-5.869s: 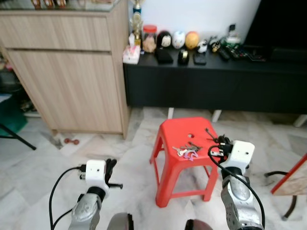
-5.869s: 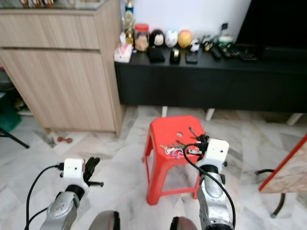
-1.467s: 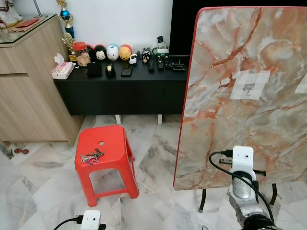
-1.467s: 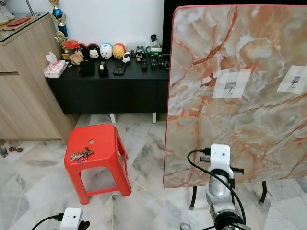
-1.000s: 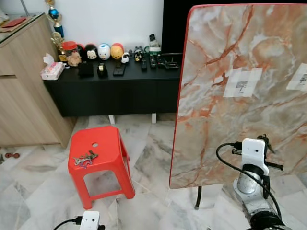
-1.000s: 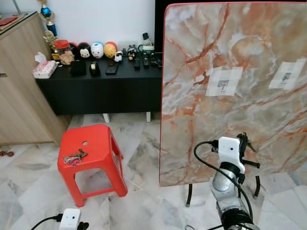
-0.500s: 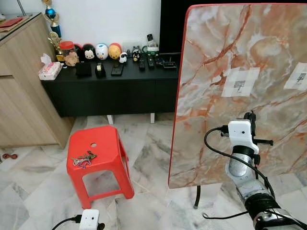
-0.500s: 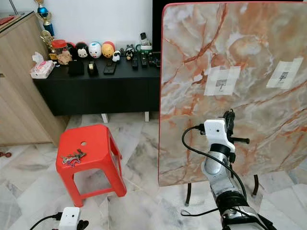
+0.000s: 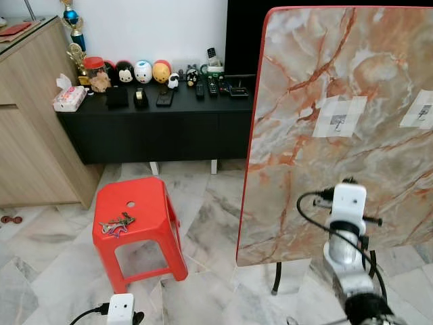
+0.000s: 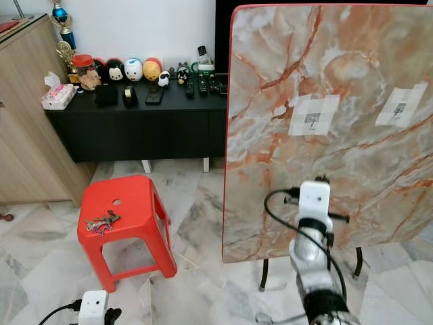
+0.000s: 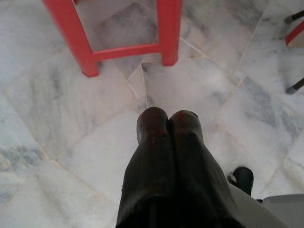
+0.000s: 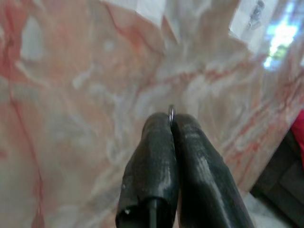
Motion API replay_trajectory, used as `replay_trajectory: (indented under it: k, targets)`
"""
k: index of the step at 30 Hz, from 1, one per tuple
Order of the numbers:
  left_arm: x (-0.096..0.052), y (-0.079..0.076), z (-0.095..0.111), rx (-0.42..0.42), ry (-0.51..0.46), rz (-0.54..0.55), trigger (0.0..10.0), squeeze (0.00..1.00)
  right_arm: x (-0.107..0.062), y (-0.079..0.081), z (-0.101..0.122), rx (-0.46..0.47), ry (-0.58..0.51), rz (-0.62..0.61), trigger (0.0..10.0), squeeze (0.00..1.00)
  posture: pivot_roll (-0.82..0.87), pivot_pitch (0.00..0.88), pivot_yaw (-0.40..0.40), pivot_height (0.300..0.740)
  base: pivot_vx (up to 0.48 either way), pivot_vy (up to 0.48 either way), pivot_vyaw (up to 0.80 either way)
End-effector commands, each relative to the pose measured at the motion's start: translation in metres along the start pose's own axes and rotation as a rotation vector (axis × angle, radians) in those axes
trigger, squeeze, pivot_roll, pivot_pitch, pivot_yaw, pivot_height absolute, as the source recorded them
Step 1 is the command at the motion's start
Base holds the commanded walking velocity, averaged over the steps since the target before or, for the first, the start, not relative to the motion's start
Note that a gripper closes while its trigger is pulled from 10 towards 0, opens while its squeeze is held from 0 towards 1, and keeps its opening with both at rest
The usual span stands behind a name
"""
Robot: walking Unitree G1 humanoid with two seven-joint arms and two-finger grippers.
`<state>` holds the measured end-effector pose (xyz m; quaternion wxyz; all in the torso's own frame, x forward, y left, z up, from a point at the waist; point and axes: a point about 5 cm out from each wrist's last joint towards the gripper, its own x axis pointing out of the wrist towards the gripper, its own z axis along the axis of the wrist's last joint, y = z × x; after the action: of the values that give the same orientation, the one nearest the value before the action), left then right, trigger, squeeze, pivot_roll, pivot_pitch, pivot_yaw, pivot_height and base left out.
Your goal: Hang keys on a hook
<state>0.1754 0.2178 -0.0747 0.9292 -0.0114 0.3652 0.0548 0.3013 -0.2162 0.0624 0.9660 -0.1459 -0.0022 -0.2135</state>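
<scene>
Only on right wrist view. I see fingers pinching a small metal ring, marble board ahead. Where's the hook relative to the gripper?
Observer: From the head camera, the right gripper, shut on the ring, sits below a taped hook on the board.
Operator: Other hooks?
Observer: A second hook sits nearer the board's right edge.
Operator: Keys elsewhere?
Observer: A bunch of keys lies on the red stool.
Operator: Left arm?
Observer: The left gripper is shut, low over the floor by the stool's legs.
</scene>
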Motion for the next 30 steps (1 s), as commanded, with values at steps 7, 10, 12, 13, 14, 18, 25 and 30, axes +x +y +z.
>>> replay_trajectory:
  k: [7, 10, 12, 13, 14, 18, 25, 30]
  targets:
    - [0.002, 0.008, 0.008, -0.031, -0.033, 0.033, 10.0, 0.00, -0.005, -0.007, 0.000, 0.021, -0.007, 0.019, 10.0, 0.00, 0.14, 0.000, -0.063, 0.740, 0.000, 0.000, 0.00]
    - [0.003, 0.008, 0.011, -0.043, -0.044, 0.038, 10.0, 0.00, -0.005, -0.004, 0.003, 0.024, -0.008, 0.035, 10.0, 0.00, 0.14, 0.000, -0.065, 0.740, 0.000, 0.000, 0.00]
    - [0.003, 0.010, 0.012, -0.052, -0.048, 0.046, 10.0, 0.00, -0.003, -0.004, 0.004, 0.029, -0.006, 0.034, 10.0, 0.00, 0.14, 0.000, -0.066, 0.740, 0.000, 0.000, 0.00]
    - [0.002, 0.010, 0.012, -0.051, -0.050, 0.046, 10.0, 0.00, -0.002, -0.003, 0.005, 0.036, -0.006, 0.032, 10.0, 0.00, 0.14, 0.000, -0.066, 0.740, 0.000, 0.000, 0.00]
    - [0.002, 0.010, 0.012, -0.048, -0.050, 0.045, 10.0, 0.00, -0.002, -0.003, 0.006, 0.038, -0.007, 0.033, 10.0, 0.00, 0.14, 0.000, -0.066, 0.740, 0.000, 0.000, 0.00]
    - [0.001, 0.011, 0.009, -0.043, -0.046, 0.043, 10.0, 0.00, -0.009, 0.002, -0.012, 0.062, 0.104, 0.072, 10.0, 0.00, 0.14, 0.000, -0.065, 0.740, 0.000, 0.000, 0.00]
    - [0.000, 0.006, 0.005, -0.047, -0.036, 0.034, 10.0, 0.00, -0.055, 0.000, -0.087, 0.090, 0.553, 0.116, 10.0, 0.00, 0.13, 0.000, -0.066, 0.740, 0.000, 0.000, 0.00]
    - [0.000, 0.003, 0.003, -0.042, -0.028, 0.023, 10.0, 0.00, -0.093, 0.004, -0.120, 0.159, 0.806, 0.199, 10.0, 0.00, 0.13, 0.000, -0.065, 0.740, 0.000, 0.000, 0.00]
